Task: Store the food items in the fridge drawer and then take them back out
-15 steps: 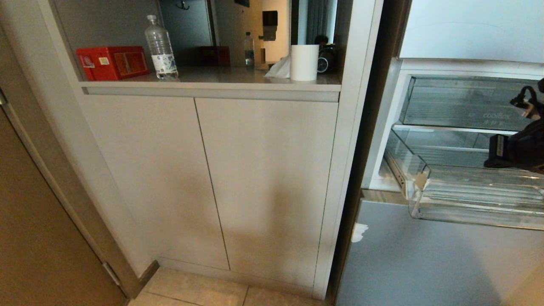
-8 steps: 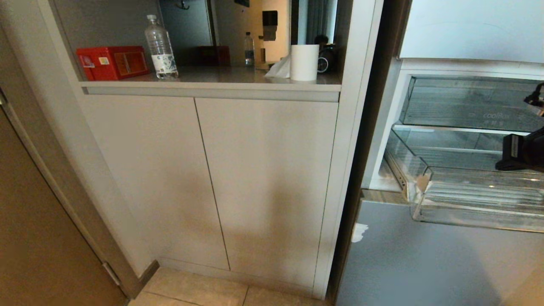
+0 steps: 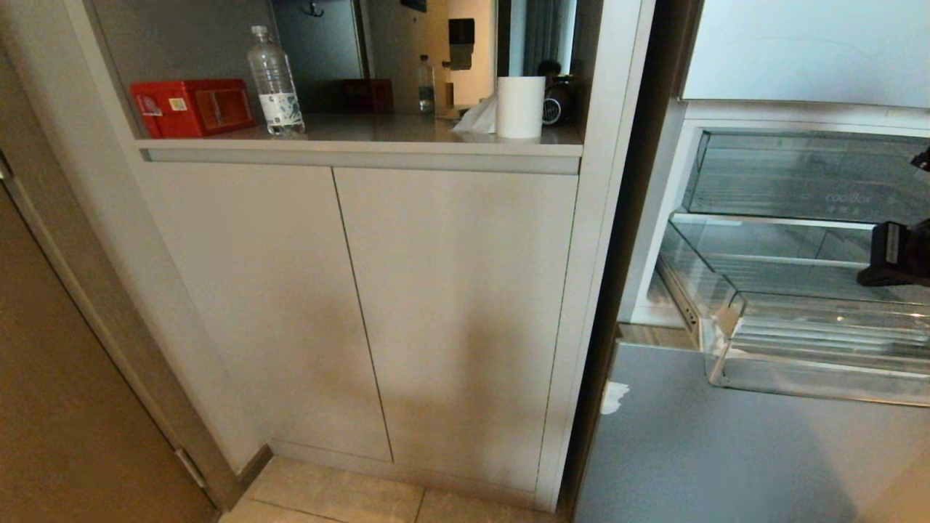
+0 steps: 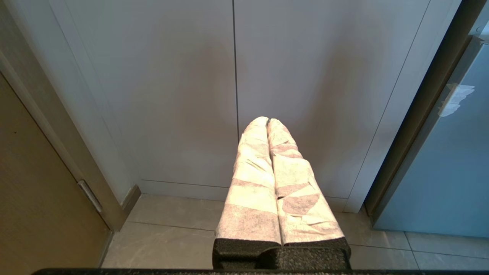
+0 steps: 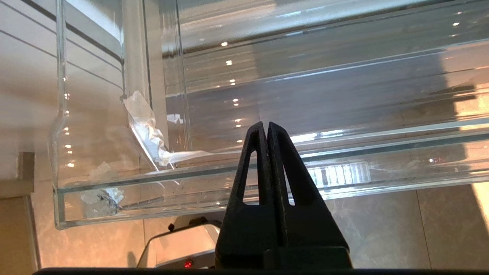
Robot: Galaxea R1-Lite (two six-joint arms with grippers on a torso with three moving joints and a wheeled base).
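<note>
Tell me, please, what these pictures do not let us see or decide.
- Food items: in no view.
- Right gripper: cut off by the head view's right edge; its own wrist view shows it shut above the fridge drawer.
- Fridge drawer: its right part is cut off in the head view.
- Water bottle label: too small to read.

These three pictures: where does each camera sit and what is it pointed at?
Head view: high on the robot, looking down at the cabinet and open fridge; right arm at the edge.
Left wrist view: behind the shut left gripper, facing the cabinet.
Right wrist view: behind the shut right gripper, facing the fridge drawer.
Shared: head and right wrist both show the drawer.
</note>
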